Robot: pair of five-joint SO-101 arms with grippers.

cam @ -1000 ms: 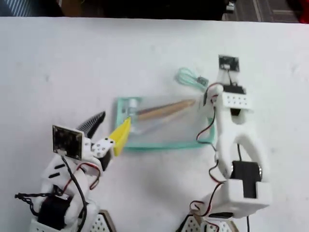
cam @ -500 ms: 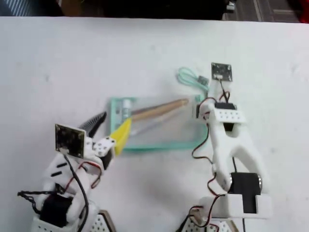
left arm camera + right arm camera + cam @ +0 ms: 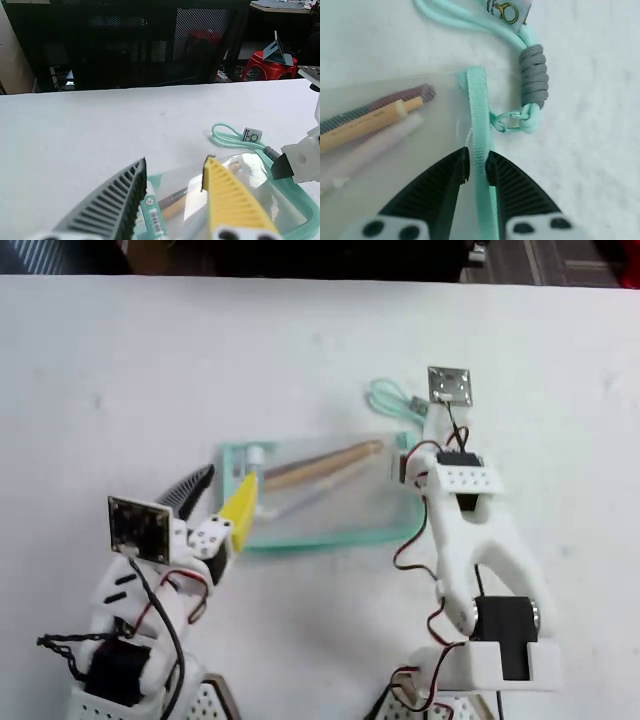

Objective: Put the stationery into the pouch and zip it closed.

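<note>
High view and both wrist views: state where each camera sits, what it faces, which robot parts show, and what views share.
High view: fixed above the table, looking down on the pouch; left arm and right arm show.
Left wrist view: on the left arm, looking across the pouch toward the dark room; left gripper, open, in the foreground.
Right wrist view: on the right arm, looking down at the pouch's end; right gripper pinches its teal edge.
Shared: all three show the pouch and its teal cord.

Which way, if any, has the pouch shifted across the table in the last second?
Yes. The pouch has slid toward the left arm's side, judged against that arm's fixed base, with the right gripper pinching its teal edge.
</note>
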